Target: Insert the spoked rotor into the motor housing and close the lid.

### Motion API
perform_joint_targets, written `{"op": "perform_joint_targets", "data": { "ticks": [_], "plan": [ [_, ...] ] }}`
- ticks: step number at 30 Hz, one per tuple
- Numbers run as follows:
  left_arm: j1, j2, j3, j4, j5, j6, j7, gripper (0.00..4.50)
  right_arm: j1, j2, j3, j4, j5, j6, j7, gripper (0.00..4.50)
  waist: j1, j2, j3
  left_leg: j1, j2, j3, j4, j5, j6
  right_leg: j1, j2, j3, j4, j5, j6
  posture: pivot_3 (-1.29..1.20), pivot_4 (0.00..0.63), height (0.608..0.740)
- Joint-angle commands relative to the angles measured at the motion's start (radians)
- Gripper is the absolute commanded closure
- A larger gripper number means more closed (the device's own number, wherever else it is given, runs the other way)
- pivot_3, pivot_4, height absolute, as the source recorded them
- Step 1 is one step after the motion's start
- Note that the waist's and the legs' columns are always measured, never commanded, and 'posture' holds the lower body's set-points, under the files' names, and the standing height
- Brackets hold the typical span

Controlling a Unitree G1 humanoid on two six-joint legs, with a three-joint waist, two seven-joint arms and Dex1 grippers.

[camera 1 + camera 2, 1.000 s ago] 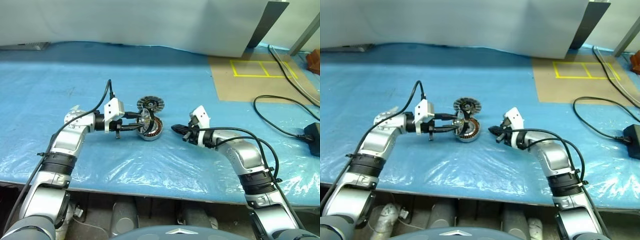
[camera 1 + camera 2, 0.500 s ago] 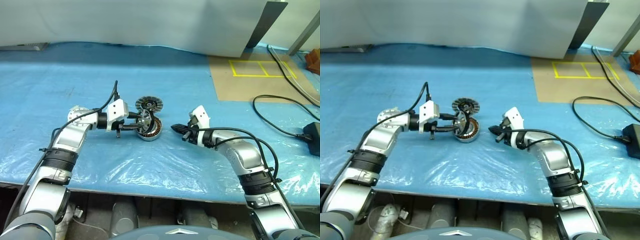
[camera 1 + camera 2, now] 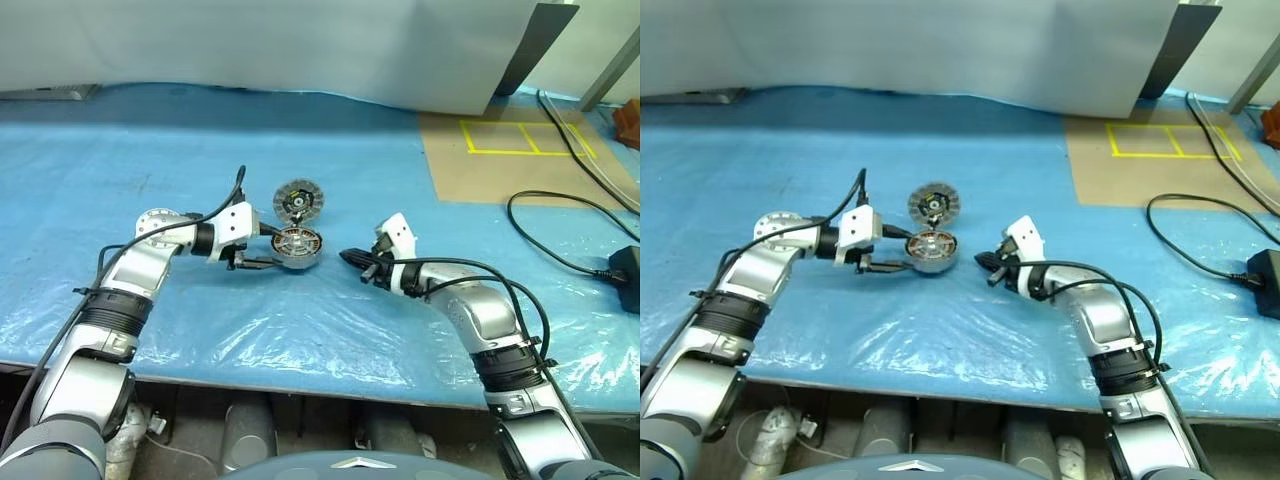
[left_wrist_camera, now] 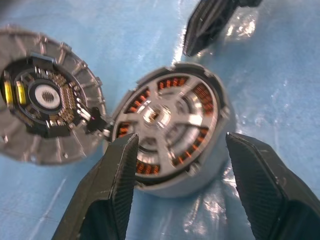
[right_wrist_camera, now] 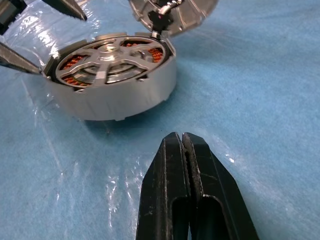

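Blue plastic-covered desk (image 3: 330, 320) carries a squat round grey metal motor housing (image 3: 296, 246), upright near the middle, with the spoked rotor (image 4: 167, 120) already seated inside it: pale metal spokes lie over copper-orange windings. The flat round pale grey lid (image 3: 299, 199) stands tilted just behind the housing, touching its rim, ribbed face and dark centre facing the front. The left pincer (image 4: 180, 170) is released, its two black fingers (image 4: 112, 187) spread either side of the housing without clasping it. The right pincer (image 5: 181, 150) is clenched on nothing, pointing at the housing from near its other side. No readable writing appears on any part. The left wrist view reveals yellow and brown components in the lid's dark centre. Black cables (image 3: 560, 235) and yellow tape squares (image 3: 525, 138) on brown board lie well apart to the right.
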Motion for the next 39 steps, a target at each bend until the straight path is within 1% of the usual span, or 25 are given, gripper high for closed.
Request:
{"op": "perform_joint_targets", "data": {
  "ticks": [1, 3, 5, 10, 14, 17, 18, 20, 23, 24, 27, 28, 31, 32, 36, 39],
  "plan": [
    [-0.002, 0.000, 0.081, -0.076, -0.110, 0.048, -0.006, 1.57, 0.006, 0.002, -0.009, -0.009, 0.005, -0.032, 0.015, 4.50, 0.000, 0.000, 0.000, 0.000, 0.000, 0.000, 0.000, 0.000, 0.000, 0.000, 0.000, 0.000, 0.000, 0.000, 0.000, 0.00, 0.150, 0.740],
    [0.027, 0.007, 0.111, -0.134, -0.172, 0.087, -0.018, 1.57, 0.006, 0.007, -0.024, -0.011, 0.019, -0.033, 0.020, 4.50, 0.000, 0.000, 0.000, 0.000, 0.000, 0.000, 0.000, 0.000, 0.000, 0.000, 0.000, 0.000, 0.000, 0.000, 0.000, 0.00, 0.150, 0.740],
    [0.080, 0.043, 0.136, -0.204, -0.222, 0.146, -0.046, 1.57, -0.005, 0.013, -0.040, -0.019, 0.041, -0.037, 0.037, 4.50, -0.005, 0.000, 0.000, 0.000, 0.000, 0.000, 0.000, 0.000, 0.000, 0.000, 0.000, 0.000, 0.000, 0.000, 0.000, 0.00, 0.150, 0.740],
    [0.195, 0.112, 0.184, -0.251, -0.236, 0.197, -0.022, 1.57, -0.064, 0.029, -0.065, -0.071, 0.129, 0.018, 0.078, 4.50, -0.014, 0.000, 0.000, 0.000, 0.000, 0.000, -0.002, 0.000, 0.000, -0.001, 0.001, 0.000, 0.000, 0.000, 0.000, 0.00, 0.150, 0.740],
    [0.259, 0.097, 0.233, -0.228, -0.238, 0.199, 0.065, 1.57, -0.156, 0.097, -0.045, -0.017, 0.159, 0.052, 0.079, 4.50, -0.024, 0.000, 0.000, 0.000, 0.001, 0.000, 0.000, 0.000, 0.000, -0.001, 0.001, 0.000, 0.000, -0.002, -0.004, 0.00, 0.150, 0.740],
    [0.292, 0.068, 0.266, -0.242, -0.283, 0.266, 0.120, 1.57, -0.228, 0.163, -0.015, 0.095, 0.124, 0.023, 0.071, 4.50, -0.026, 0.000, 0.000, 0.001, 0.001, 0.000, 0.000, 0.000, 0.000, -0.001, 0.000, 0.000, 0.000, -0.002, -0.004, 0.00, 0.150, 0.740],
    [0.296, 0.060, 0.274, -0.245, -0.286, 0.269, 0.137, 1.57, -0.258, 0.185, -0.005, 0.156, 0.091, -0.013, 0.053, 4.50, -0.024, 0.000, 0.000, 0.000, 0.001, 0.000, 0.000, 0.000, 0.000, -0.001, 0.000, 0.000, 0.000, -0.002, -0.004, 0.00, 0.150, 0.740],
    [0.299, 0.050, 0.282, -0.266, -0.289, 0.285, 0.172, 1.57, -0.302, 0.213, 0.026, 0.237, 0.052, -0.060, 0.064, 4.50, -0.024, 0.000, 0.000, 0.000, 0.001, 0.000, 0.000, 0.000, 0.000, -0.001, 0.000, 0.000, 0.000, -0.002, -0.004, 0.00, 0.150, 0.740],
    [0.303, 0.043, 0.298, -0.284, -0.299, 0.303, 0.205, 1.57, -0.341, 0.239, 0.075, 0.303, 0.009, -0.114, 0.104, 4.50, -0.024, 0.000, 0.000, -0.002, 0.001, 0.000, -0.001, 0.000, 0.000, -0.001, 0.000, -0.001, -0.001, -0.002, -0.004, 0.00, 0.150, 0.740],
    [0.306, 0.044, 0.301, -0.284, -0.298, 0.301, 0.209, 1.57, -0.352, 0.247, 0.080, 0.322, 0.000, -0.131, 0.112, 4.50, -0.025, 0.000, 0.000, -0.003, 0.001, 0.000, -0.001, 0.000, 0.000, -0.001, 0.001, -0.001, -0.001, 0.000, -0.001, 0.00, 0.150, 0.740],
    [0.314, 0.046, 0.303, -0.284, -0.298, 0.300, 0.218, 1.57, -0.373, 0.263, 0.087, 0.375, -0.016, -0.151, 0.130, 4.50, -0.026, 0.000, 0.000, -0.002, 0.001, 0.000, -0.001, 0.000, 0.000, -0.002, 0.001, -0.001, -0.001, 0.000, 0.000, 0.00, 0.150, 0.740],
    [0.317, 0.046, 0.301, -0.285, -0.296, 0.298, 0.222, 1.57, -0.375, 0.259, 0.113, 0.408, -0.052, -0.171, 0.129, 4.50, -0.026, 0.000, 0.000, -0.002, 0.001, 0.000, -0.001, 0.000, 0.000, -0.002, 0.001, -0.001, -0.001, 0.000, 0.000, 0.00, 0.150, 0.740],
    [0.316, 0.043, 0.296, -0.279, -0.290, 0.291, 0.234, 1.57, -0.359, 0.221, 0.264, 0.526, -0.243, -0.286, 0.107, 4.50, -0.026, 0.000, 0.000, -0.001, 0.001, 0.000, -0.001, 0.000, 0.000, -0.001, 0.001, -0.001, 0.000, 0.000, -0.001, 0.00, 0.150, 0.740],
    [0.306, 0.042, 0.292, -0.264, -0.278, 0.278, 0.241, 1.57, -0.346, 0.219, 0.275, 0.537, -0.256, -0.296, 0.115, 4.50, -0.026, 0.000, 0.000, -0.001, 0.001, 0.000, -0.001, 0.000, 0.000, -0.001, 0.000, -0.001, 0.000, 0.000, -0.001, 0.00, 0.150, 0.740],
    [0.222, 0.042, 0.282, -0.167, -0.236, 0.229, 0.253, 1.57, -0.332, 0.225, 0.214, 0.519, -0.219, -0.274, 0.121, 4.50, -0.024, -0.002, -0.001, 0.006, 0.001, 0.000, -0.001, 0.000, 0.000, 0.006, 0.000, 0.000, 0.000, -0.003, -0.004, 0.00, 0.150, 0.740],
    [0.100, 0.029, 0.265, -0.031, -0.195, 0.180, 0.264, 1.57, -0.326, 0.224, 0.155, 0.469, -0.164, -0.248, 0.145, 4.50, -0.019, -0.002, -0.001, 0.006, 0.000, 0.000, 0.000, 0.000, 0.000, 0.006, 0.000, 0.000, 0.000, -0.003, -0.004, 0.00, 0.150, 0.740]
  ]
}}
